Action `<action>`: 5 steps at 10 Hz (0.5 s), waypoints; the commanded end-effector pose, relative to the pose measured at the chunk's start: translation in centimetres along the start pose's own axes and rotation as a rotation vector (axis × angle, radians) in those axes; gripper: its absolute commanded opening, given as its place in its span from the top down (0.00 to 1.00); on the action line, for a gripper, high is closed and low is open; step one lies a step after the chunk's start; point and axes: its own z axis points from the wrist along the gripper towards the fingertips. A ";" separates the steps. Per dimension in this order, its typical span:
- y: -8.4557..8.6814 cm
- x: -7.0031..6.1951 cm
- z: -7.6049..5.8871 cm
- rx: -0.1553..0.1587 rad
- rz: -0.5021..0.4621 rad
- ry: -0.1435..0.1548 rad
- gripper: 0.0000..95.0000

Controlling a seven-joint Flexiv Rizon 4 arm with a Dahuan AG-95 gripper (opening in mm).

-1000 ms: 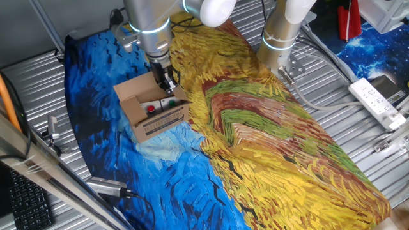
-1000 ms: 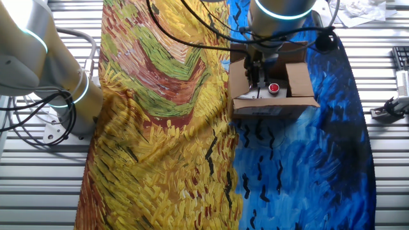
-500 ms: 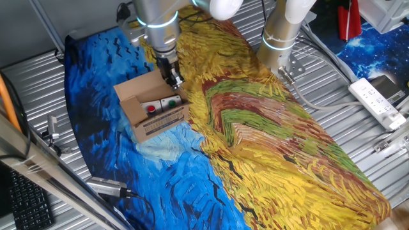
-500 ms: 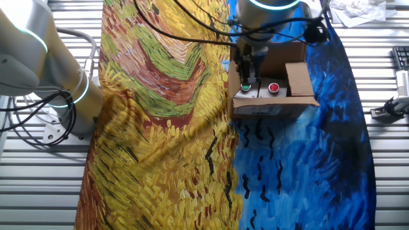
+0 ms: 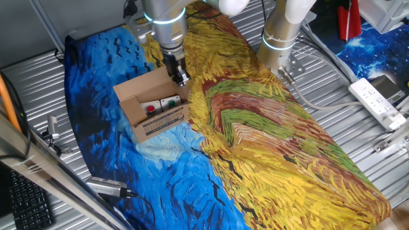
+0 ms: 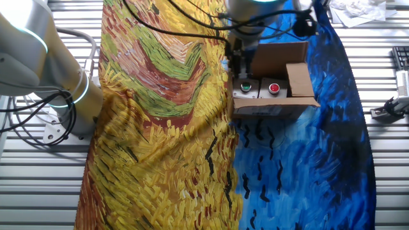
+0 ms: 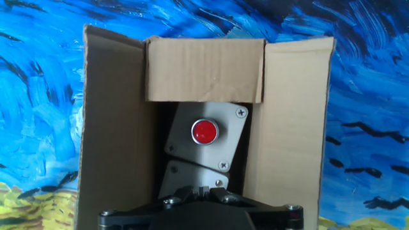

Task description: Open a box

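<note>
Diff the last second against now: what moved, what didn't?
The gripper rose slightly above the box and drew back a little toward the yellow part of the cloth, holding nothing. That uncovered the green button beside the red button. Box, flaps and cloth stayed put.

Your arm reaches down from the upper left of the frame, gripper (image 5: 181,79) pointing downward, fingers drawn together.
</note>
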 end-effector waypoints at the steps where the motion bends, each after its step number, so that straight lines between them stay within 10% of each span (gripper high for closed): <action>1: 0.0 0.6 0.4 -0.002 -0.002 -0.003 1.00; 5: -0.3 2.1 1.2 -0.002 -0.007 -0.013 1.00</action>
